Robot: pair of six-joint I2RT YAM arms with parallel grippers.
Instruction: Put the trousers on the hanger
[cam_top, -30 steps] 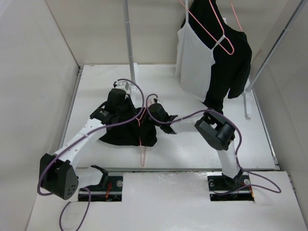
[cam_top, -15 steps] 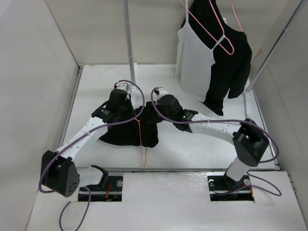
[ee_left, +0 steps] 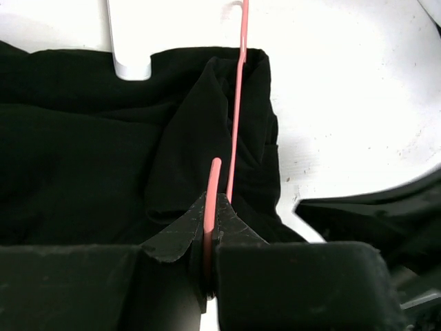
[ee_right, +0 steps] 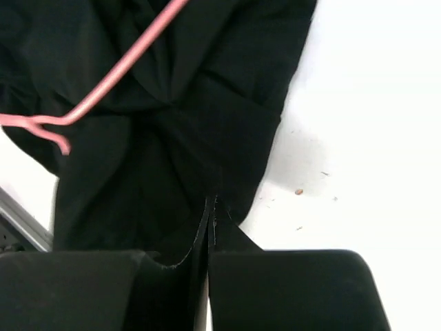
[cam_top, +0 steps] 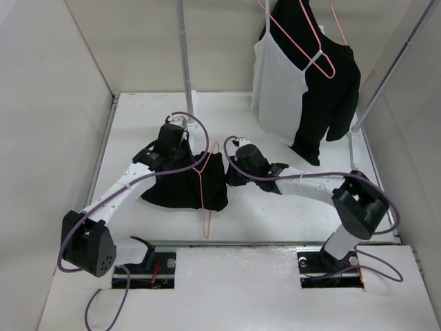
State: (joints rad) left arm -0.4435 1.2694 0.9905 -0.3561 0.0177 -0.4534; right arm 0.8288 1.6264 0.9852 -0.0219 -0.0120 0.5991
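Note:
The black trousers [cam_top: 180, 185] lie bunched on the white table between the two arms. The thin pink hanger [cam_top: 203, 200] lies across their right part, its wire running from the far side toward the near edge. My left gripper [cam_top: 193, 162] is shut on the hanger's wire; the left wrist view shows the wire [ee_left: 236, 103] pinched between the jaws [ee_left: 210, 210] over the trousers [ee_left: 103, 158]. My right gripper [cam_top: 231, 176] is at the trousers' right edge, shut on nothing, with the jaws [ee_right: 211, 207] closed. The hanger [ee_right: 117, 76] crosses above them there.
A white camisole [cam_top: 277, 93] and a black top [cam_top: 334, 89] hang on another pink hanger [cam_top: 313, 52] at the back right. Rack poles stand at the back centre [cam_top: 185, 55] and right [cam_top: 386, 76], with a white foot [cam_top: 353, 148]. Walls close both sides.
My right arm drew its gripper back a little to the right and toward the near edge. My left gripper stayed in place with the hanger.

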